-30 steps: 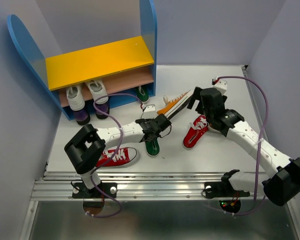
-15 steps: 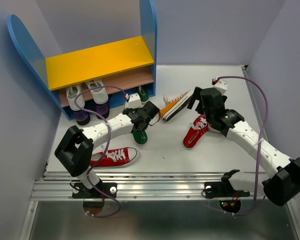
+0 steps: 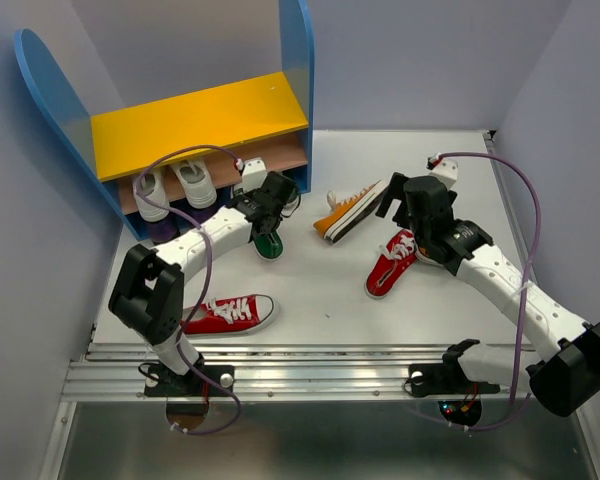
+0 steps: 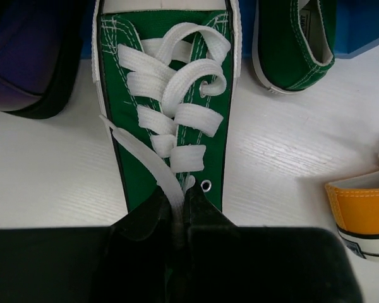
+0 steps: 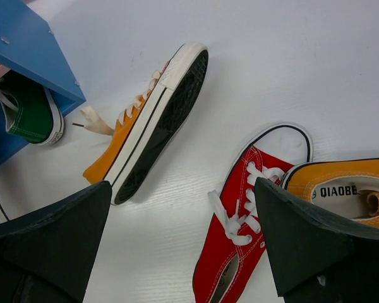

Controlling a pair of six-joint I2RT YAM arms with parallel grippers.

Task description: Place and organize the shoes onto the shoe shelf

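Now green shoe (image 4: 170,113) at shelf (image 3: 200,125) front, far-left corner, left gripper (image 4: 177,208) pinching it; right gripper (image 5: 182,184) spread, idle. Next, I judge: slide it in beside mate (image 4: 297,38).

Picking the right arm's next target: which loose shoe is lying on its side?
The orange shoe nearest the shelf: its dark sole faces sideways. The red shoe beside it sits sole-down.

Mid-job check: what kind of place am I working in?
Likely a lab test booth, not a home: plain walls box in the white table, both arms bolt to a metal rail, and the shoe shelf is small beside them.
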